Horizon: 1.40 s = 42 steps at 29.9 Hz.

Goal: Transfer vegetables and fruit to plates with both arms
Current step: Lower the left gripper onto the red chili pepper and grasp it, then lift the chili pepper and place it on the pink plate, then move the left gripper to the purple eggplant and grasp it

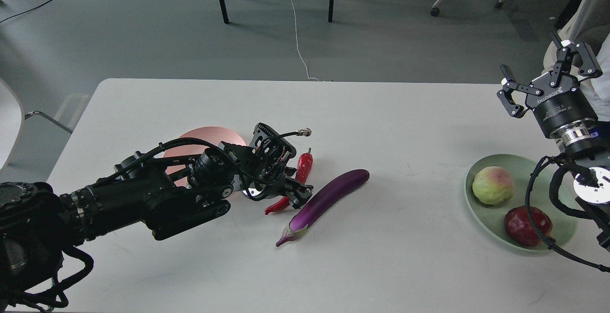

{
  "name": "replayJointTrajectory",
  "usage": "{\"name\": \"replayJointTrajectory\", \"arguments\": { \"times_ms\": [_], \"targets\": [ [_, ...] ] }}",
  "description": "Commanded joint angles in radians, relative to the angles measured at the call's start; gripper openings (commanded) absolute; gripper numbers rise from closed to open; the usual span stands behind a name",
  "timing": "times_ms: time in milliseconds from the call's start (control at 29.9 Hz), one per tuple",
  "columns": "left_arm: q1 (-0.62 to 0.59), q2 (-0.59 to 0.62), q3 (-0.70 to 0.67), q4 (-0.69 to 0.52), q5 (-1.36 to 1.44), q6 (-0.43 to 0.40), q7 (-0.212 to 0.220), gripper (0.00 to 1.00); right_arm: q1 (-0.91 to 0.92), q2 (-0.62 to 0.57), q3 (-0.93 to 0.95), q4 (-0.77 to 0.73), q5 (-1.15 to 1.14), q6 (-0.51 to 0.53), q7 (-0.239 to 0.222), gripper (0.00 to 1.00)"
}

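Reaching low over the white tabletop [381, 122], the left pincer [291, 190] sits at the chili pepper [300, 172], which lies on the tabletop just at three o'clock of the pink plate [209, 136]. Dark fingers and cables crowd the view there, so I cannot tell whether the pincer is apart, together, or already clamped on the chili. The eggplant [324, 201] lies just at four o'clock of the chili, its cap end pointing toward seven o'clock, close to the fingers but seemingly not touched. Far at three o'clock, the green plate [476, 208] already carries the pale green fruit [493, 185] and the dark red fruit [524, 225], so the fruit half looks done and both vegetables remain. The right pincer [541, 77] hangs high above that plate with its fingers spread wide and nothing between them. The main risk, as I judge it, is the chili: slim, curved and glossy, it could roll or squirt out of a grip taken off-centre. A finger tip could also nudge the neighbouring eggplant and roll it farther off. The left arm covers part of the pink plate, so a blind release could leave the chili on the rim or beside it.
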Motion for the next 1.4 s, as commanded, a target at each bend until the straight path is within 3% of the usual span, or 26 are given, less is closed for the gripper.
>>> {"name": "replayJointTrajectory", "arguments": {
  "times_ms": [0,33,100,268,435,602,769,970,1104,1271,1371],
  "targets": [
    [-0.006,-0.001,0.001,0.003,0.0,-0.003,0.004,0.33,0.0,-0.001,0.001,-0.001,0.0,0.0,0.0,0.97],
    [-0.012,-0.001,0.001,0.003,-0.001,-0.009,0.007,0.18,0.0,-0.001,0.001,-0.001,0.0,0.0,0.0,0.97],
    [-0.012,0.003,-0.001,0.003,-0.003,-0.024,0.021,0.1,0.0,0.001,0.001,-0.001,-0.002,0.0,0.0,0.97],
    [-0.036,0.045,-0.042,-0.049,-0.032,-0.038,0.035,0.1,0.002,-0.001,0.013,-0.001,-0.002,0.0,0.0,0.97],
    [-0.128,0.222,-0.105,-0.227,-0.162,-0.051,0.033,0.11,0.002,-0.009,0.021,-0.003,-0.002,0.0,0.0,0.97],
    [-0.162,0.428,-0.1,-0.271,-0.19,-0.051,-0.005,0.12,0.002,-0.029,0.024,-0.004,-0.002,0.0,0.0,0.97],
    [-0.074,0.549,-0.077,-0.23,-0.184,-0.051,-0.03,0.13,0.002,-0.027,0.03,-0.007,-0.002,0.0,0.0,0.97],
    [0.02,0.565,-0.076,-0.21,-0.179,-0.05,-0.039,0.14,0.0,-0.022,0.034,-0.004,-0.002,0.0,0.0,0.97],
    [0.045,0.553,-0.076,-0.199,-0.181,-0.02,-0.031,0.26,0.0,-0.022,0.034,-0.006,-0.002,0.0,0.0,0.97],
    [0.046,0.522,-0.077,-0.199,-0.181,0.006,-0.016,0.6,0.0,-0.027,0.034,-0.004,-0.002,0.0,0.0,0.97],
    [0.046,0.516,-0.077,-0.199,-0.182,0.014,-0.001,0.65,0.0,-0.027,0.034,-0.004,-0.002,0.0,0.0,0.97]
  ]
}}
